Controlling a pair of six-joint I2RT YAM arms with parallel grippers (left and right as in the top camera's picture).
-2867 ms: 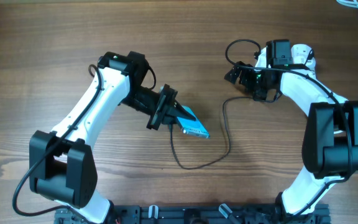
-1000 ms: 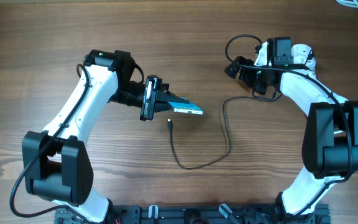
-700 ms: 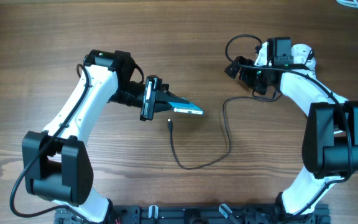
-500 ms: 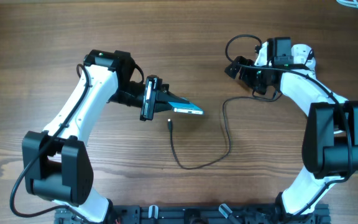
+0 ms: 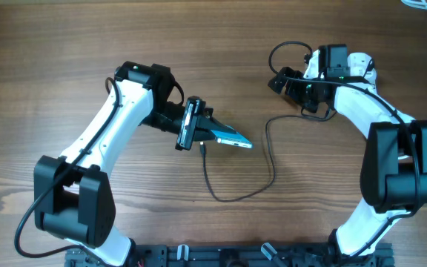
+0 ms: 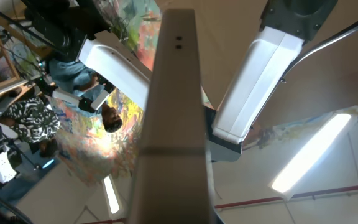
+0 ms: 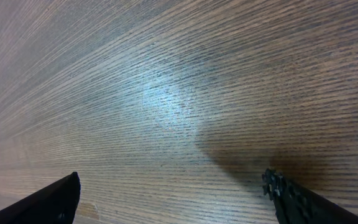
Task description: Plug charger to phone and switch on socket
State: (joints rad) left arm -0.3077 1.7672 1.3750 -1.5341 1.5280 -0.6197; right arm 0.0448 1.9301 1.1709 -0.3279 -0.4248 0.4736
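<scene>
Overhead: left gripper (image 5: 215, 133), carrying the phone (image 5: 237, 141), shifts right and a little toward the base compared with half a second ago. The phone lay level across the view; it now slants down to the right. Its gripped end moves from apart to just beside the charger (image 5: 232, 196) tip.

**Phone (image 5: 233, 139) at centre, socket (image 5: 359, 62) far right**

The charger (image 5: 271, 159) has its connector tip (image 5: 202, 147) just before the phone's left end. Its cable loops forward, then right and back toward the socket, which lies partly under the right arm (image 5: 358, 104).
</scene>
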